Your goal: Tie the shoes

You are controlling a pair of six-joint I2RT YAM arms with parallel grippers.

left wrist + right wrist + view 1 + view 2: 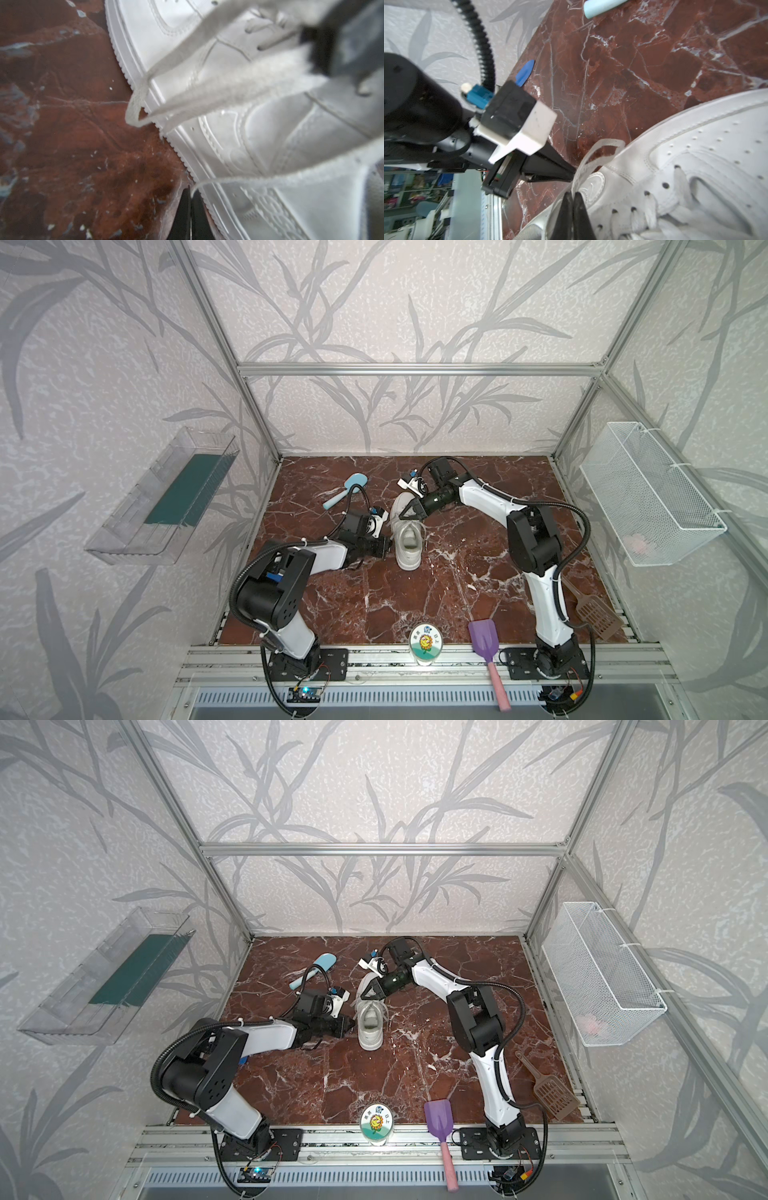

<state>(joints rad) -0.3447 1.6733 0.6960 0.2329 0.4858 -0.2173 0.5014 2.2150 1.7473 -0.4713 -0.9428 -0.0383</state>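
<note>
Pinching laces (pixel 600 145): left pincer (pixel 389 544) at sneaker (pixel 409 547) flank, right pincer (pixel 402 515) near eyelets (pixel 665 185).

Lab test cell, aluminium frame (pixel 415 369), wallpapered panels (pixel 374 302)

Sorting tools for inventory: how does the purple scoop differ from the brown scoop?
The purple scoop has a solid blade and a pink handle; the brown scoop is slotted and one colour. The purple scoop lies across the front rail, handle toward the front; the brown scoop lies at the table's right edge, handle toward the back. Both lie flat.
</note>
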